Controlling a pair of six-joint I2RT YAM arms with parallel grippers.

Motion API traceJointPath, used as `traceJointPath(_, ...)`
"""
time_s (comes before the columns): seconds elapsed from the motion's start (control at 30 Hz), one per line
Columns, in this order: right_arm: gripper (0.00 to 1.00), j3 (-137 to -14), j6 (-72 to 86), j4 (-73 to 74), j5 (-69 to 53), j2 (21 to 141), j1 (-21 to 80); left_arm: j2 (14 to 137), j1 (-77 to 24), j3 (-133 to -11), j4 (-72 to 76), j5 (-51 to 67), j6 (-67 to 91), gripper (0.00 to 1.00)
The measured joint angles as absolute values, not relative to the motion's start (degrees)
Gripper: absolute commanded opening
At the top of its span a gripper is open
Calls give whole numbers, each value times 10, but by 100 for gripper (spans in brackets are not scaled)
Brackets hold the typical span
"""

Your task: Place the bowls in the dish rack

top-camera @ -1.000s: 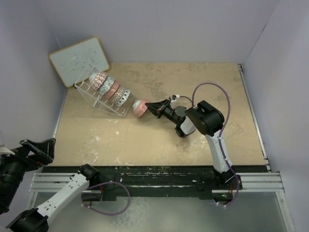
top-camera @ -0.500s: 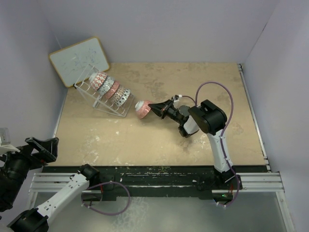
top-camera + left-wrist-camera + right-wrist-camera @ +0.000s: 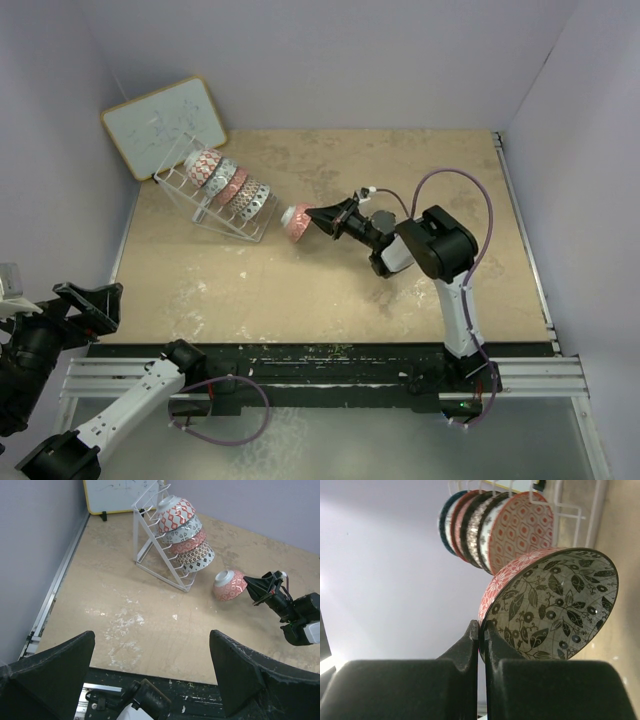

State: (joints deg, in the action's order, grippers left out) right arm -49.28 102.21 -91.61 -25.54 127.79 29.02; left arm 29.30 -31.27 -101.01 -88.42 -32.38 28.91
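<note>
**Far-left corner crowded**

We see the dish rack (image 3: 212, 195) and its bowls (image 3: 228, 183) filling the far-left corner of the table (image 3: 420, 165), whiteboard (image 3: 165, 125) behind; the red bowl (image 3: 296, 223), pinched by the right gripper (image 3: 315, 217), blocks the rack's lower end; bare surface runs along the near and right edges.

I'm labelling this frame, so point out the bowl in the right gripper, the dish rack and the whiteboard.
held bowl (image 3: 229, 586): left wrist view, red patterned outside.
dish rack (image 3: 160, 555): left wrist view, bare wire side frame.
whiteboard (image 3: 165, 125): top external view, white face.
</note>
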Motion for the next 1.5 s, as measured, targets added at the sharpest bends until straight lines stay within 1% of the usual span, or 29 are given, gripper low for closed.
traceJointPath(0.1, 0, -505, 1020, -896, -255, 1253, 289, 293, -313, -1010, -877, -323, 289, 99)
traceJointPath(0.2, 0, -550, 1023, -890, -255, 1239, 289, 293, -313, -1010, -875, -322, 289, 99)
traceJointPath(0.37, 0, -679, 1036, -888, -246, 1242, 299, 293, -313, -1010, -875, -317, 289, 99)
traceJointPath(0.5, 0, -808, 1054, -891, -231, 1264, 317, 293, -313, -1011, -875, -317, 289, 99)
traceJointPath(0.67, 0, -957, 1061, -895, -230, 1313, 348, 293, -313, -1018, -875, -317, 284, 99)
traceJointPath(0.8, 0, -1096, 1059, -889, -231, 1378, 372, 293, -313, -1025, -874, -317, 280, 99)
traceJointPath(0.87, 0, -1164, 1055, -873, -230, 1410, 382, 293, -313, -1029, -873, -317, 279, 99)
traceJointPath(1.07, 0, -1307, 1031, -798, -227, 1483, 404, 293, -313, -1034, -868, -313, 278, 99)
traceJointPath(1.2, 0, -1366, 1009, -745, -217, 1520, 415, 293, -313, -1037, -864, -310, 276, 99)
traceJointPath(1.5, 0, -1430, 968, -642, -196, 1574, 432, 293, -313, -1041, -858, -302, 273, 99)
